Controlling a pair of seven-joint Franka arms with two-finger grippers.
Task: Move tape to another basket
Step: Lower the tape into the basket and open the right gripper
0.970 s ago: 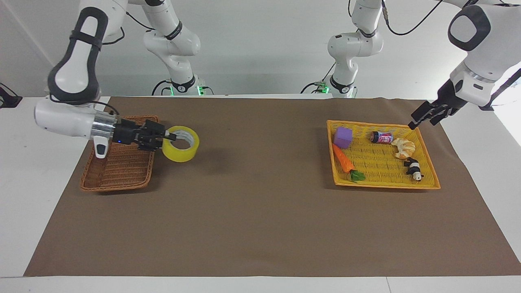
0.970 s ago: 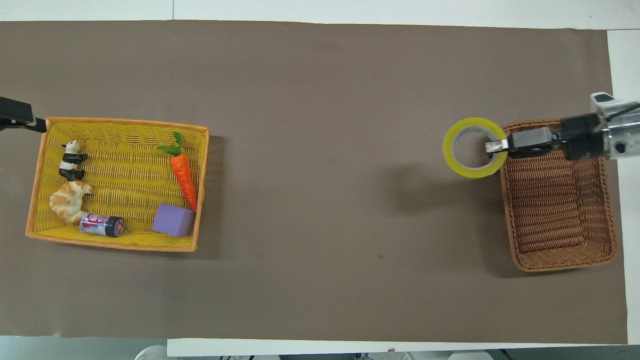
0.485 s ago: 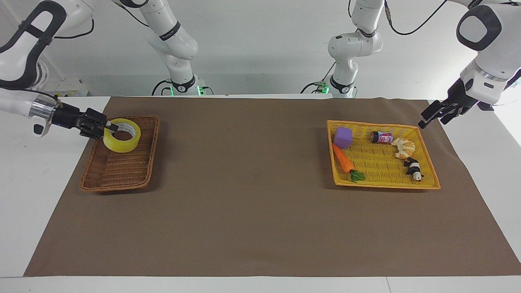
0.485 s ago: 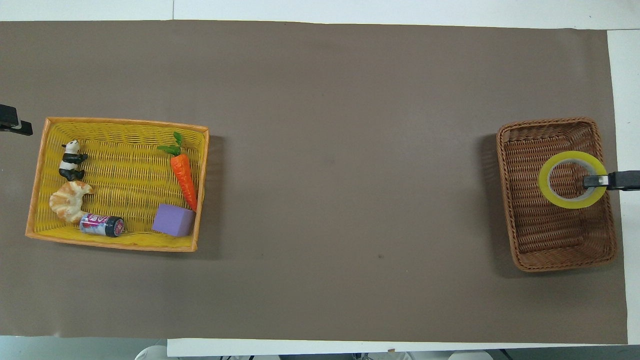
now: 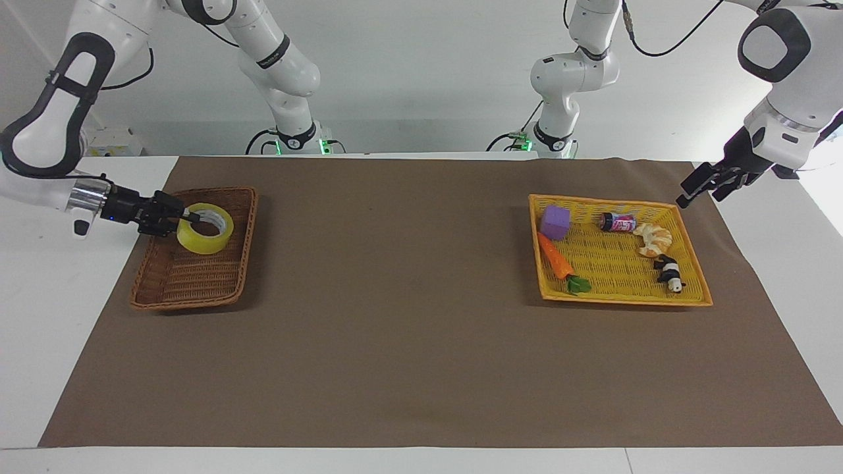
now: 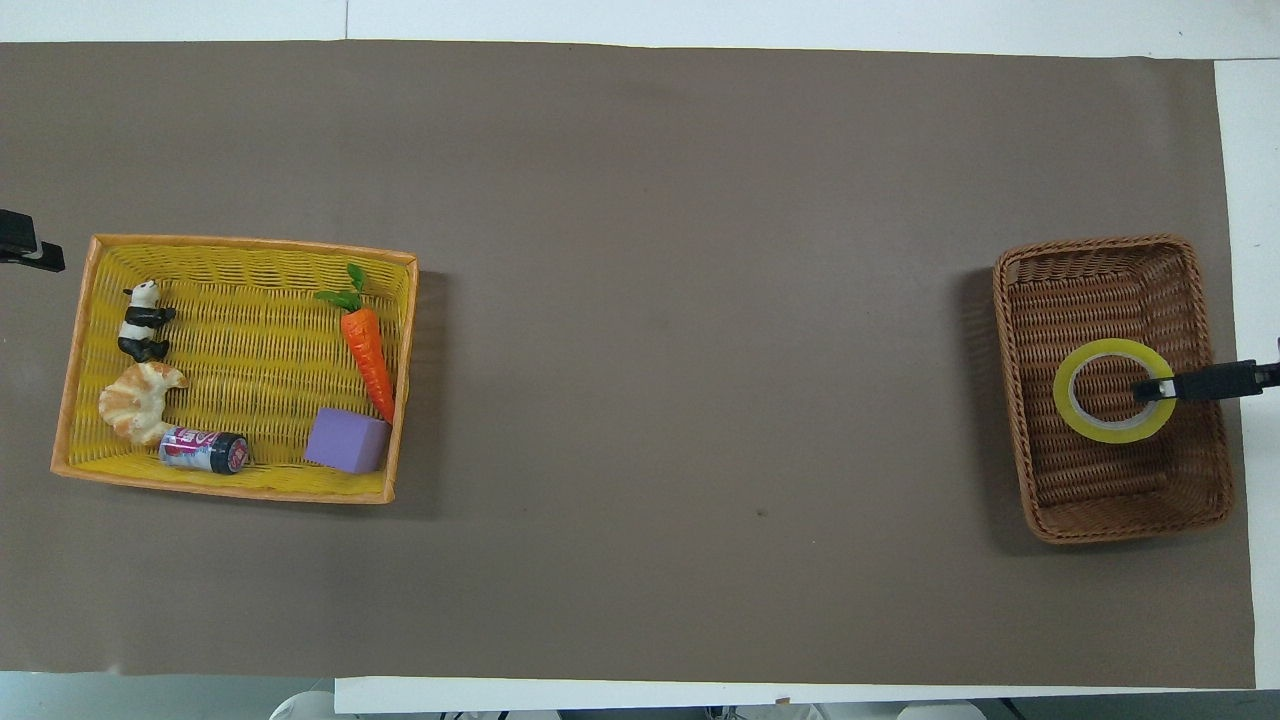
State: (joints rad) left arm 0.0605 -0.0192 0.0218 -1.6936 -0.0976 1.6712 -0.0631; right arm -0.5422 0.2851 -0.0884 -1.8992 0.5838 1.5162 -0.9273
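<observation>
The yellow tape (image 5: 212, 242) is held above the brown wicker basket (image 5: 191, 280) at the right arm's end of the table, in the half nearer the robots. My right gripper (image 5: 189, 215) reaches over the basket's rim and is shut on the roll's wall, one finger inside the ring. From overhead, the tape (image 6: 1068, 402) is over the basket (image 6: 1100, 495) floor with the right gripper (image 6: 1152, 389) at its edge. My left gripper (image 5: 688, 194) waits open above the yellow tray's corner.
A shallow yellow tray (image 5: 619, 299) at the left arm's end holds a purple block (image 5: 555, 222), a carrot (image 5: 556, 260), a small can (image 5: 617, 222), a croissant (image 5: 653, 238) and a panda figure (image 5: 669, 271). The brown mat (image 5: 408, 296) lies between the two containers.
The right gripper carried the tape from beside the basket to over it, then lowered it and shifted it toward the basket's middle. The left arm drew back slightly, then stayed still.
</observation>
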